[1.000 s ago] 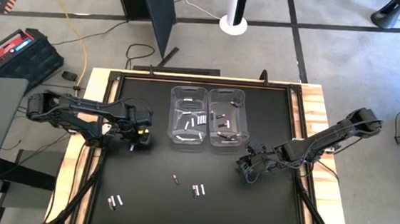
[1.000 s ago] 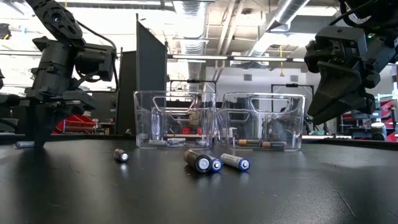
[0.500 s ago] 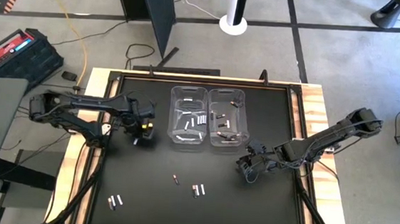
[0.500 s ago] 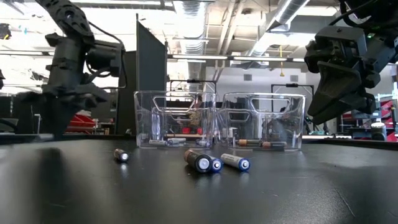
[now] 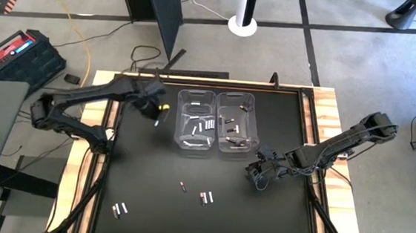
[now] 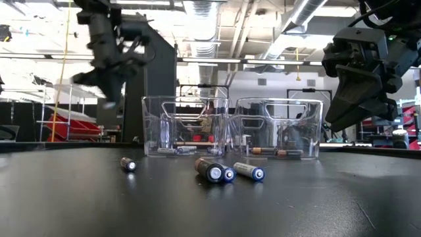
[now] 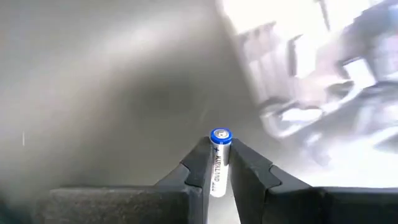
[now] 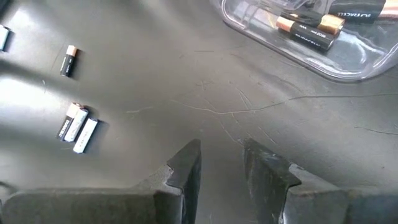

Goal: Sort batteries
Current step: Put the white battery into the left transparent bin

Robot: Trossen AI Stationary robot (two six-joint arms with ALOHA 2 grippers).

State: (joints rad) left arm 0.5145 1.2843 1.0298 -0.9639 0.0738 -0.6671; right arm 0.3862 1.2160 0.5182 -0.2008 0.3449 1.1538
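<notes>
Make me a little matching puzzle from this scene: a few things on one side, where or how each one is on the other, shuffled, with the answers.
Things:
1. left gripper
2. right gripper
3. silvery battery
4. dark copper-ended batteries

States:
A. lying inside a clear bin
B. held between two dark fingers
C. raised beside the bins, shut on a cell
D. open and empty, low over the black table

Pairs: 1-C, 2-D, 3-B, 4-A
</notes>
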